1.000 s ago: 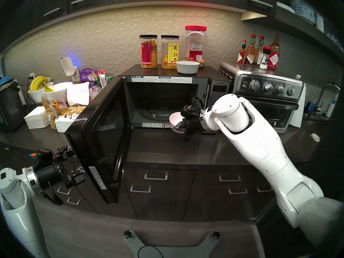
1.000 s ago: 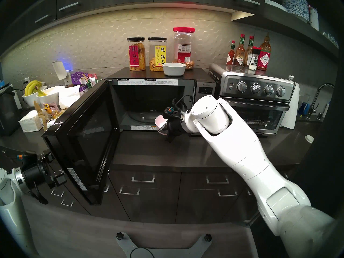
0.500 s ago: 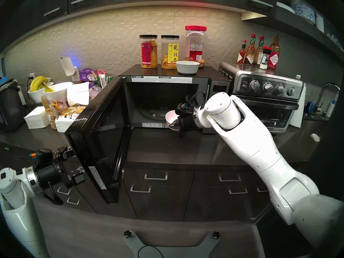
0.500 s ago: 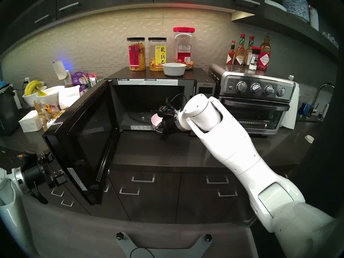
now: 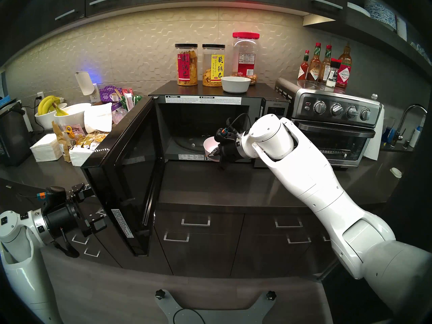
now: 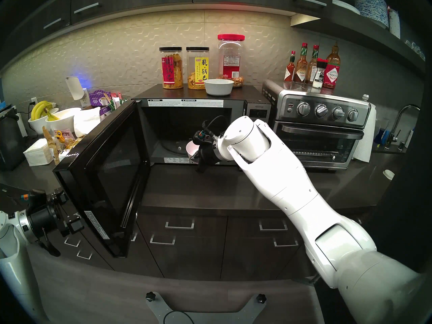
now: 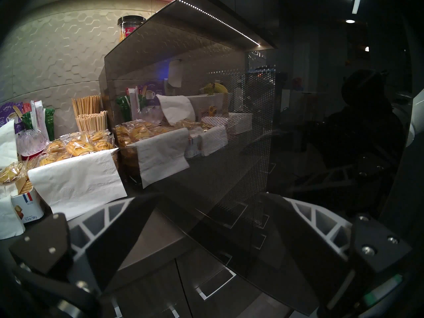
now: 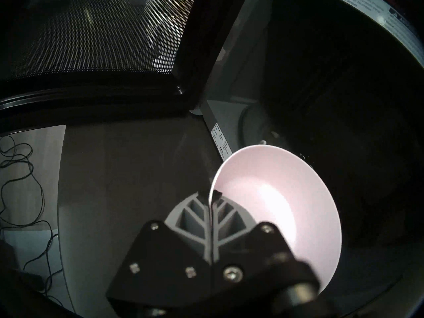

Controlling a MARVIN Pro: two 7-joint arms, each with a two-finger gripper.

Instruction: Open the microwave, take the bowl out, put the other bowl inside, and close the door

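The microwave stands open, its door swung out to the left. The all-white bowl sits on top of the microwave. My right gripper is shut on the rim of the pale pink bowl, holding it tilted at the right front of the cavity mouth, just above the sill. The right wrist view shows the fingers pinching the bowl's edge. The glass turntable is bare. My left gripper is open beside the door's outer face, which fills the left wrist view.
A steel toaster oven stands right of the microwave, with sauce bottles on top. Jars stand behind the white bowl. Snack packs, napkins and banana bowls crowd the left counter. Dark countertop lies before the microwave.
My right arm has carried the pink bowl left and farther in toward the microwave's opening. The left arm and the door have not moved.
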